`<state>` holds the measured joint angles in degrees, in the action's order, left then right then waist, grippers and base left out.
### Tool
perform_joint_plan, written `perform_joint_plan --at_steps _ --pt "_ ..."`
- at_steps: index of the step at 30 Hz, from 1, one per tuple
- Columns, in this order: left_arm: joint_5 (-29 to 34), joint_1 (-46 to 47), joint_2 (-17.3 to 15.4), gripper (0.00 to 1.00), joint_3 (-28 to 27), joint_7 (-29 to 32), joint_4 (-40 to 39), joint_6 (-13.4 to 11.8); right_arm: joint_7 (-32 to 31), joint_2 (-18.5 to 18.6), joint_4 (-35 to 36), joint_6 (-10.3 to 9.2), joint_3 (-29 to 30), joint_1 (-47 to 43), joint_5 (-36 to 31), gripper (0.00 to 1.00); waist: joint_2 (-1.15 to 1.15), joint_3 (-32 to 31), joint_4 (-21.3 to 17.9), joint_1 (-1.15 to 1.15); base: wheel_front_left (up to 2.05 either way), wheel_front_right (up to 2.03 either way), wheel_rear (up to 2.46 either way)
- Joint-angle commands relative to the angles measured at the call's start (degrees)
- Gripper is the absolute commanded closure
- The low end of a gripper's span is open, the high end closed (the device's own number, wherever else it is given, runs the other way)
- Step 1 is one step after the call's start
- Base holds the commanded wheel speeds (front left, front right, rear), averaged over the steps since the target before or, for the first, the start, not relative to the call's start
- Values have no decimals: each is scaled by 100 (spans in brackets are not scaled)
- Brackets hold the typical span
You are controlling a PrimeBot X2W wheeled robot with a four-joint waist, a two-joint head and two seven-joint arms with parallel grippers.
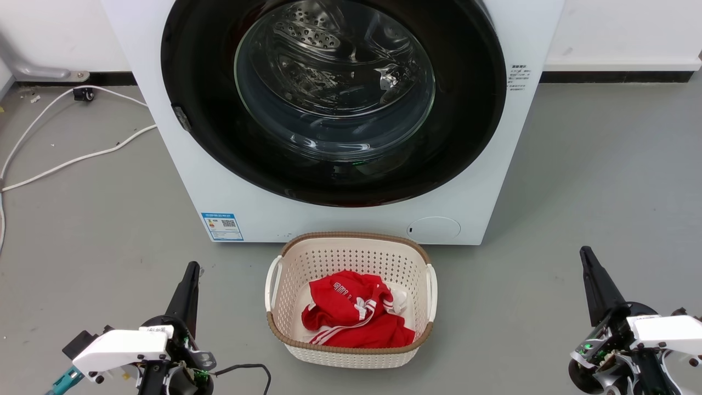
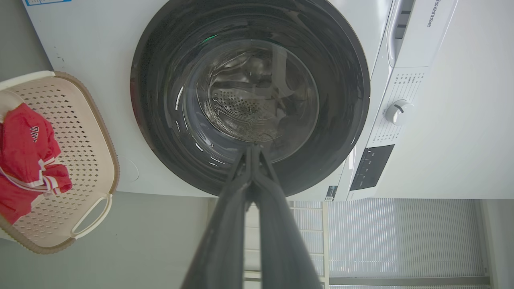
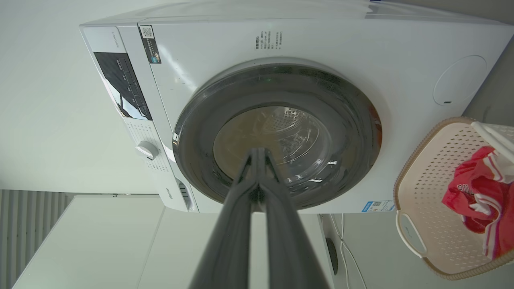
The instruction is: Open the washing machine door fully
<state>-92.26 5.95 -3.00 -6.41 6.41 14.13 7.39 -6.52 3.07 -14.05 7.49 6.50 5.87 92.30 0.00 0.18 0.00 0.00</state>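
The washing machine door (image 1: 333, 93) lies well beyond the left pincer (image 1: 192, 267) and right pincer (image 1: 586, 252), both pressed together.

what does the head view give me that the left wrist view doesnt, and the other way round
The head view adds the white cables on the floor beside the washing machine, and the right claw. The left wrist view adds the control knob and the black panel. Both have the washing machine door, looking shut, the cream basket holding a red garment, and the left claw.
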Motion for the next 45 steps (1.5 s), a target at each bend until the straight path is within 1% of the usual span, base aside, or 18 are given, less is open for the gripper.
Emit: perform_joint_plan --at_steps 1,2,3,13,20,24,25,26,27,29,30,31,32,33,35,36,38,45 --pt "18 56 7 100 -21 21 6 19 -12 -18 -6 0 7 70 -9 100 0 0 0 0 0 0 0" --pt "17 56 8 100 -20 21 6 19 -12 -18 -6 0 7 71 -9 100 0 0 0 0 0 0 0" --pt "0 0 0 0 0 -1 0 0 1 -1 -1 0 -1 0 -2 0 0 0 0 0 0 0 0" --pt "152 -46 4 0 237 -270 -151 1 270 -3 200 0 -153 -105 -144 0 0 2 -17 0 0 0 0" --pt "703 -43 4 0 219 -457 -355 2 459 -4 383 0 -152 -163 -592 0 0 -3 -33 0 0 0 0" --pt "1201 -28 4 0 193 -557 -524 3 560 -5 530 0 -142 -186 -1139 0 0 -7 -39 0 0 0 0" --pt "1201 -28 4 0 193 -557 -524 3 560 -5 530 0 -142 -186 -1139 0 0 -7 -39 0 0 0 0" --pt "1445 -23 4 0 196 -606 -606 3 608 -5 616 0 -145 -200 -1458 0 0 -8 -42 0 0 0 0" --pt "1445 -23 4 0 196 -606 -606 3 608 -5 616 0 -145 -200 -1458 0 0 -8 -42 0 0 0 0" --pt "1693 -22 4 0 199 -654 -689 4 655 -5 707 0 -149 -213 -1776 0 0 -10 -45 0 0 0 0" --pt "1958 -32 4 0 223 -700 -757 4 703 -6 794 0 -157 -228 -2150 0 0 -12 -48 0 0 0 0" --pt "2091 -35 4 0 230 -724 -790 4 725 -6 830 0 -162 -238 -2314 0 0 -14 -49 0 0 0 0" --pt "2091 -35 4 0 230 -724 -790 4 725 -6 830 0 -162 -238 -2314 0 0 -14 -49 0 0 0 0" --pt "2352 -47 4 0 247 -768 -843 5 771 -6 897 0 -177 -257 -2662 0 0 -18 -51 0 0 0 0" --pt "2494 -56 4 0 260 -789 -866 5 791 -6 924 0 -181 -266 -2825 0 0 -20 -51 0 0 0 0" --pt "2749 -74 4 0 280 -833 -903 5 836 -6 972 0 -200 -287 -3160 0 0 -25 -51 0 0 0 0" --pt "3012 -93 4 0 302 -878 -933 6 879 -6 998 0 -216 -314 -3486 0 0 -31 -53 0 0 0 0" --pt "3751 -123 2 0 377 -999 -1004 7 1003 -7 1052 0 -266 -381 -4339 0 0 -37 -64 0 0 0 0"
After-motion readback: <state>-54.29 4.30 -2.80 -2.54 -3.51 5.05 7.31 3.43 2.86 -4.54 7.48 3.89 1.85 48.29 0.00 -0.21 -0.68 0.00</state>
